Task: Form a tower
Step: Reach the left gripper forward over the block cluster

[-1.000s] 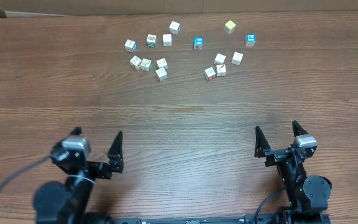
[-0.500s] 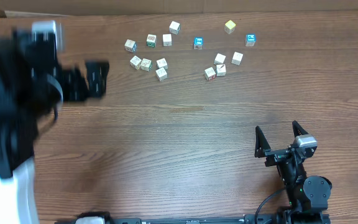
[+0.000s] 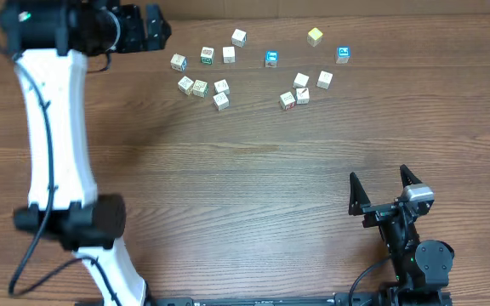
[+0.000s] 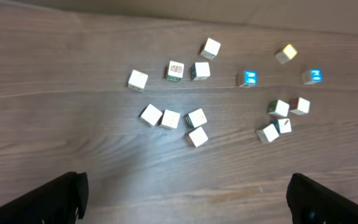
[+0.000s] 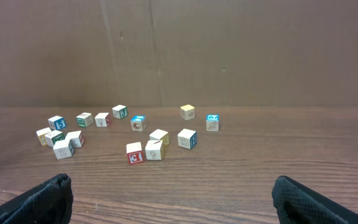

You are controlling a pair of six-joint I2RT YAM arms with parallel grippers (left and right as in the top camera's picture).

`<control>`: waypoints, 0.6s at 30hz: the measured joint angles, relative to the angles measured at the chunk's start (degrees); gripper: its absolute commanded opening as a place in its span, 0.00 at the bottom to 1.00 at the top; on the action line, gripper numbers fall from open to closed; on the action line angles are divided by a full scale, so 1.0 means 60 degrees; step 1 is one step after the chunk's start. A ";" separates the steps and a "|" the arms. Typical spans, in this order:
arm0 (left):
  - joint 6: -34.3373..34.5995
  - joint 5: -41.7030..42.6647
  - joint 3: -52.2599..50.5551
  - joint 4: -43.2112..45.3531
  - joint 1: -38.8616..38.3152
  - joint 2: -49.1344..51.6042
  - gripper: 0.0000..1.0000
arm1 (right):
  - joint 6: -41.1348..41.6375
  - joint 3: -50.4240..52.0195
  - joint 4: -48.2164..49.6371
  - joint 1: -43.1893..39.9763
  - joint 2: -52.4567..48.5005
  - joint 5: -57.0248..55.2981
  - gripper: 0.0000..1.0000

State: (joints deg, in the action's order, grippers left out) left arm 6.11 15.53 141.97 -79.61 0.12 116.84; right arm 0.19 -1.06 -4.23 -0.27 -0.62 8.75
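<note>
The table (image 3: 253,170) is dark brown wood-grain laminate, its grain running side to side, matte under even light; behind its far edge stands a plain brown board (image 5: 229,50), seamed with faint vertical lines, closing off the room from the right wrist view. The pale wooden cubes (image 3: 200,87) lie scattered along the far part of the table, each flat on the surface and none on another; one loose cluster sits left of centre, a smaller one (image 3: 301,81) to its right, some cubes touching side by side. Two blue-faced cubes (image 3: 271,59) and a yellow cube (image 3: 315,36) lie among them near the far edge. The left arm (image 3: 54,136) reaches up the table's left side; the left gripper (image 4: 185,186) hangs above the surface short of the left cluster, jaws spread wide and empty. The right gripper (image 3: 378,177) sits near the table's front right, well apart from the cubes, jaws likewise wide and holding nothing.
</note>
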 measured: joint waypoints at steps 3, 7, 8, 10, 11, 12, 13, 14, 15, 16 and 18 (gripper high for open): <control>0.0124 0.0284 0.0000 0.0251 -0.0025 0.0721 0.13 | 0.0000 0.0000 0.0000 0.0000 0.0000 -0.0004 1.00; 0.0182 0.0546 0.0000 0.0317 -0.0044 0.1461 0.04 | -0.0004 0.0000 0.0004 0.0000 0.0000 0.0000 1.00; 0.0178 0.0557 0.0000 0.0321 -0.0055 0.1610 0.04 | 0.0000 0.0000 0.0000 0.0000 0.0000 0.0000 1.00; 0.0259 0.0514 0.0000 0.0321 -0.0124 0.1898 0.04 | 0.0000 0.0000 0.0000 0.0000 0.0000 0.0000 1.00; 0.0361 0.0437 0.0000 0.0321 -0.0175 0.2044 0.04 | 0.0004 0.0000 -0.0004 0.0000 0.0000 0.0000 1.00; 0.0452 0.0335 0.0000 0.0328 -0.0233 0.2171 0.04 | 0.0000 0.0000 0.0004 0.0000 0.0000 0.0000 1.00; 0.0554 0.0229 0.0004 0.0335 -0.0302 0.2295 0.07 | 0.0000 0.0000 0.0004 0.0000 0.0000 0.0000 1.00; 0.0692 0.0091 0.0004 0.0361 -0.0397 0.2437 0.10 | 0.0000 0.0000 0.0004 0.0000 0.0000 0.0000 1.00; 0.0776 -0.0044 0.0007 0.0386 -0.0484 0.2561 0.13 | 0.0004 0.0000 0.0000 0.0000 0.0000 -0.0004 1.00; 0.0885 -0.0204 0.0007 0.0430 -0.0576 0.2670 0.18 | 0.0000 0.0000 0.0000 0.0000 0.0000 0.0000 1.00; 0.1002 -0.0484 0.0007 0.0514 -0.0798 0.2896 0.26 | -0.0004 0.0000 0.0004 0.0000 0.0000 0.0000 1.00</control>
State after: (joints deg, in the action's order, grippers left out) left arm 12.12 12.62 142.02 -76.53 -4.67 134.21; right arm 0.16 -1.06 -4.21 -0.27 -0.62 8.75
